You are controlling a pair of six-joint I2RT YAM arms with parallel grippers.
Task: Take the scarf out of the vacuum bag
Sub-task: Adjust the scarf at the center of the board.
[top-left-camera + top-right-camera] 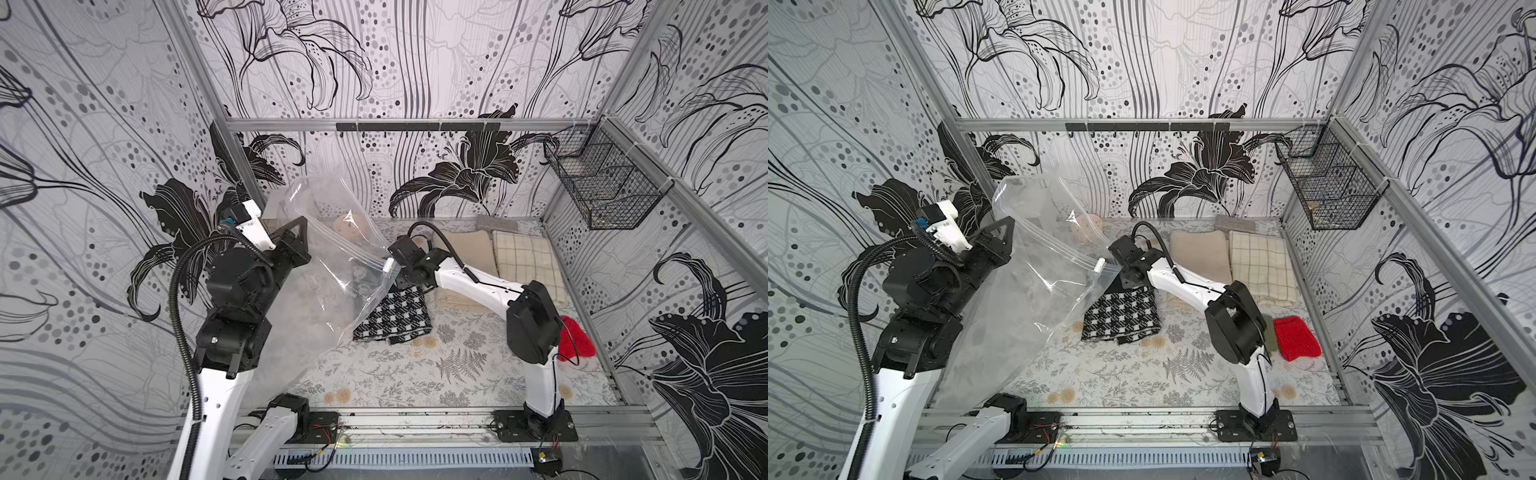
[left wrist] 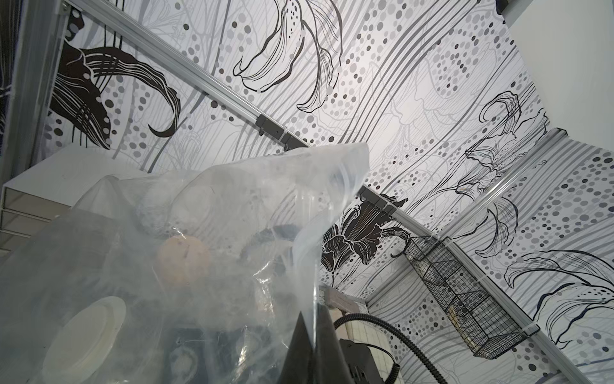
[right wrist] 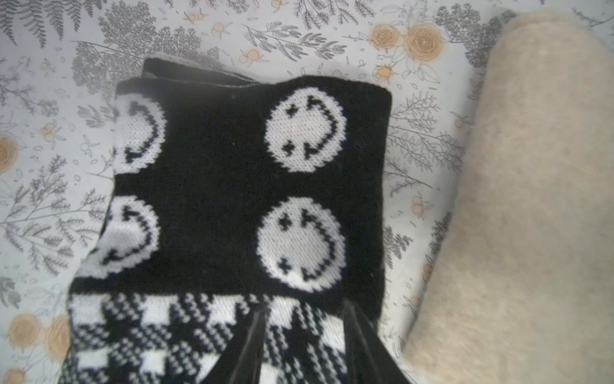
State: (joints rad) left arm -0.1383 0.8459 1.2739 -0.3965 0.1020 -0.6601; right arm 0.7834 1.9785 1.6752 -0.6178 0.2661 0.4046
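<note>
The vacuum bag [image 1: 324,249] [image 1: 1038,266] [image 2: 232,216] is a large clear crinkly sheet lifted off the table. My left gripper [image 1: 305,220] [image 1: 1011,220] [image 2: 314,319] is shut on its upper edge. Its white zip slider [image 1: 388,266] [image 1: 1099,264] hangs by my right wrist, and a round white valve disc [image 2: 89,329] shows through the plastic. The scarf [image 1: 392,318] [image 1: 1121,316] [image 3: 246,186], black and white knit with checks and smiley faces, lies flat on the table at the bag's mouth. The plastic overlaps its left corner. My right gripper [image 1: 400,286] [image 1: 1126,286] [image 3: 304,304] hovers open just above it.
A beige folded cloth [image 1: 461,249] and a checked cloth [image 1: 528,262] lie at the back right. A red knit piece [image 1: 575,343] sits behind the right arm. A wire basket [image 1: 602,187] hangs on the right wall. A peach round item [image 1: 349,226] shows behind the bag.
</note>
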